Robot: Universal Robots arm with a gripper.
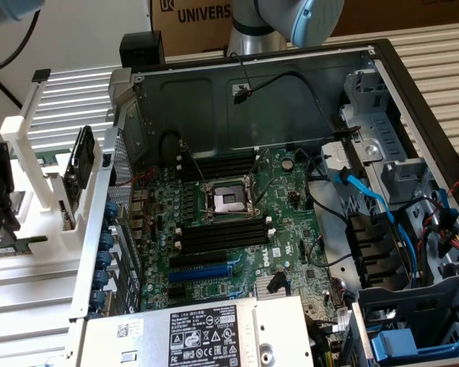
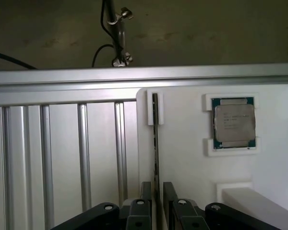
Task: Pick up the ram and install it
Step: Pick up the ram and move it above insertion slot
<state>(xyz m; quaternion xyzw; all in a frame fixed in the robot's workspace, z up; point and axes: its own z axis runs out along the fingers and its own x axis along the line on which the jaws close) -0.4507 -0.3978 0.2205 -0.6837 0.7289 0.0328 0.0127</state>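
The fingers (image 2: 145, 191) of the gripper (image 2: 157, 188) are held apart, unclamped. The ram (image 2: 155, 143) is seen standing on edge between them, its far end seated in the white holder (image 2: 182, 177), where a processor (image 2: 234, 123) is set nearby.

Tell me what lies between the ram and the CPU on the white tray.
Nothing: in the wrist view, the stretch from the ram to the CPU is bare white tray.
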